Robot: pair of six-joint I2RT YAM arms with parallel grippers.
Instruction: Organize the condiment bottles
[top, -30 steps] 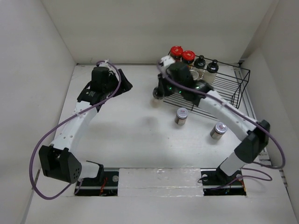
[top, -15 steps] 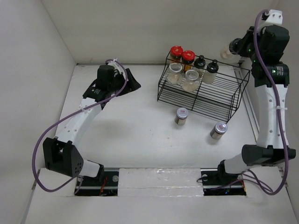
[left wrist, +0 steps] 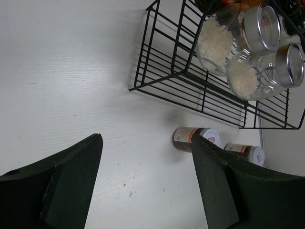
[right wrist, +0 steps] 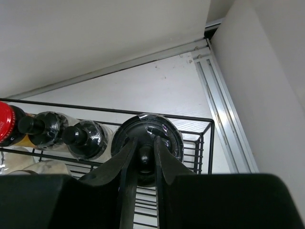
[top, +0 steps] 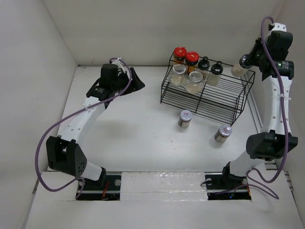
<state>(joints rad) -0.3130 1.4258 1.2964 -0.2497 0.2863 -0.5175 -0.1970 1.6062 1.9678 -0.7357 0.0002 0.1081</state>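
Nine jars counted; six sit in the wire rack (top: 228, 98): two red-lidded jars (top: 179, 53), two black-lidded jars (top: 204, 63), two silver-lidded jars (top: 194, 81); two more silver-topped jars (top: 185, 118) stand on the table (top: 133, 129); right claw (top: 249, 60) clamps the ninth jar (top: 238, 68) above the rack's far right corner; left claw (left wrist: 146, 143) gapes wide

The top camera looks down from high behind the near edge over the whole table (top: 138, 138). The left wrist camera, nearer, faces the wire rack (left wrist: 205, 83) from its left. The right wrist camera sits close above a held bottle (right wrist: 171, 140) at the rack's far right corner. All share the rack.
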